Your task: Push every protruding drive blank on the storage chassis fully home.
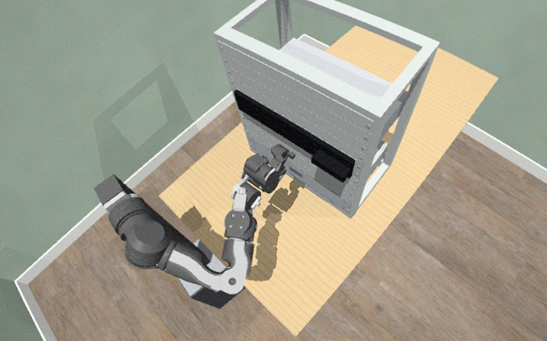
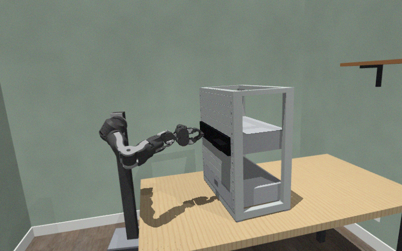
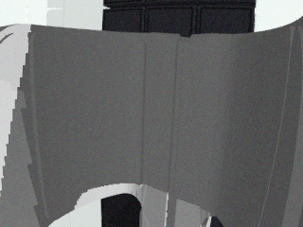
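While the rack [image 1: 301, 71] [image 2: 237, 177] is borne by the worktop [image 1: 303, 277] [image 2: 341, 189], the closed, empty jaws are positioned near the black chassis [image 1: 270, 118] [image 2: 211, 134] [image 3: 170, 18], where a protruding blank [image 1: 333, 163] [image 2: 220, 142] is seen

The arm [image 1: 193, 270] [image 2: 133, 153] had dark grey and pale segments with rounded joints. Its hand [image 1: 283, 154] [image 2: 195, 134] [image 3: 189, 152] was dark grey.

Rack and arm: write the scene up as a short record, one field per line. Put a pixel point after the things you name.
rack: light grey frame [image 1: 334, 90] [image 2: 237, 177], upright on the wooden table [image 1: 298, 278] [image 2: 326, 183]
chassis front: black band [image 1: 275, 118] [image 2: 211, 139] across the rack's face
blank standing out: one block [image 1: 333, 163] [image 2: 220, 141], toward the band's open-sided end
gripper: shut [image 1: 291, 154] [image 2: 203, 135], empty, close before the band; contact unclear
other blanks: flushness cannot be told
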